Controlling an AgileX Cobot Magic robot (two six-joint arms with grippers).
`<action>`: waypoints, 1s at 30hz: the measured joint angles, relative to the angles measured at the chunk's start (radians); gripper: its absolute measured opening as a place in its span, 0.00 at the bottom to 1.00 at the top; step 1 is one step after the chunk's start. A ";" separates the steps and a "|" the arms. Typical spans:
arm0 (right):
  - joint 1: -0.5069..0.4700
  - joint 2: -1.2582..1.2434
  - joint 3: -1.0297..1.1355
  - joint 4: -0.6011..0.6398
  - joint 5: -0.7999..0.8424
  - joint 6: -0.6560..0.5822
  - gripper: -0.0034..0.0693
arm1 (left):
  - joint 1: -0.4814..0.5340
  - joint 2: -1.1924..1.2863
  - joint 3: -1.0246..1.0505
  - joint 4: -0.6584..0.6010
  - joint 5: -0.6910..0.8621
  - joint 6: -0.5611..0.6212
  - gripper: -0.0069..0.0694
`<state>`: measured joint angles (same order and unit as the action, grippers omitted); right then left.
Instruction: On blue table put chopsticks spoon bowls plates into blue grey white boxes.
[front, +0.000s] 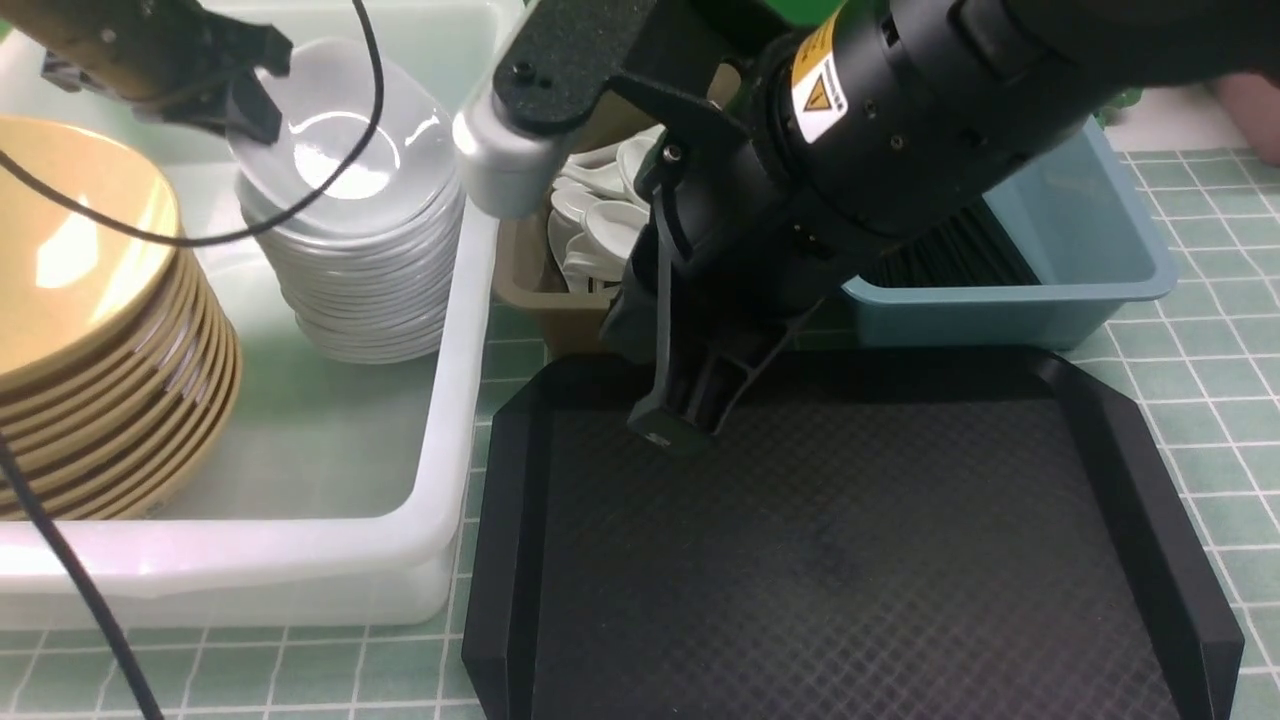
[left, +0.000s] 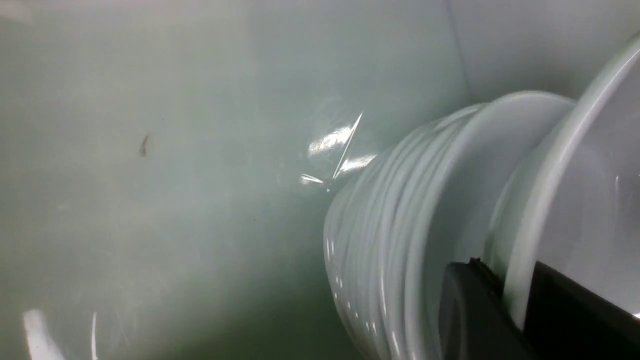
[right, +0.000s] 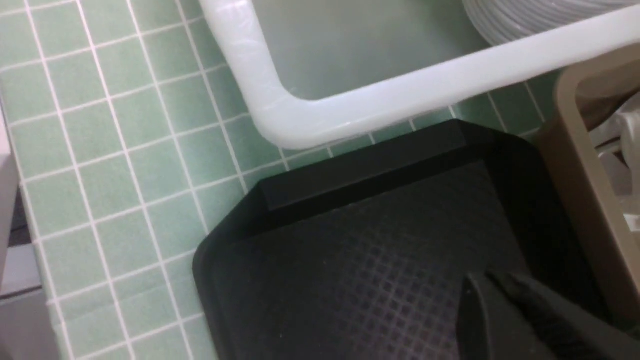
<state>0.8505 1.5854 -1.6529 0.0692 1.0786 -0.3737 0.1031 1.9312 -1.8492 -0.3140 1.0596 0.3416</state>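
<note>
L–R in front view: lg. white box (front: 450, 350), ours, w/ stack of yellow bowls (front: 212, 400), tilted, in place; beside it, stack of white bowls (front: 375, 310), also inside. Top bowl (front: 350, 135) sits tipped at stack top, rim clamped btwn the left jaws (left: 505, 295); we judge it the last of its kind, placement nearly done, release pending. Next, grey-brown box (front: 575, 320), w/ white spoons (front: 612, 228), several, heaped. Right jaws (front: 672, 425) together, nothing held, over black tray (front: 850, 560); no ware seen on tray. Far R, blue box (front: 960, 315), w/ black chopsticks (front: 955, 250), bundle. Tabletop (front: 1215, 370): no loose ware in our view. Est.: sorting almost complete; only bowl release left, plus arms' withdrawal.
</note>
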 joint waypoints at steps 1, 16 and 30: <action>0.000 0.000 0.000 -0.005 0.004 0.000 0.11 | 0.000 0.005 0.000 0.008 -0.001 0.004 0.19; 0.000 0.000 -0.051 -0.040 0.099 0.000 0.12 | -0.001 -0.046 -0.191 0.070 0.167 -0.026 0.73; 0.000 -0.114 -0.082 -0.099 0.176 0.010 0.13 | -0.151 -0.502 0.013 0.260 0.199 -0.119 0.21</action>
<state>0.8505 1.4718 -1.7353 -0.0301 1.2544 -0.3636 -0.0478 1.4290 -1.8363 -0.0542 1.2583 0.2231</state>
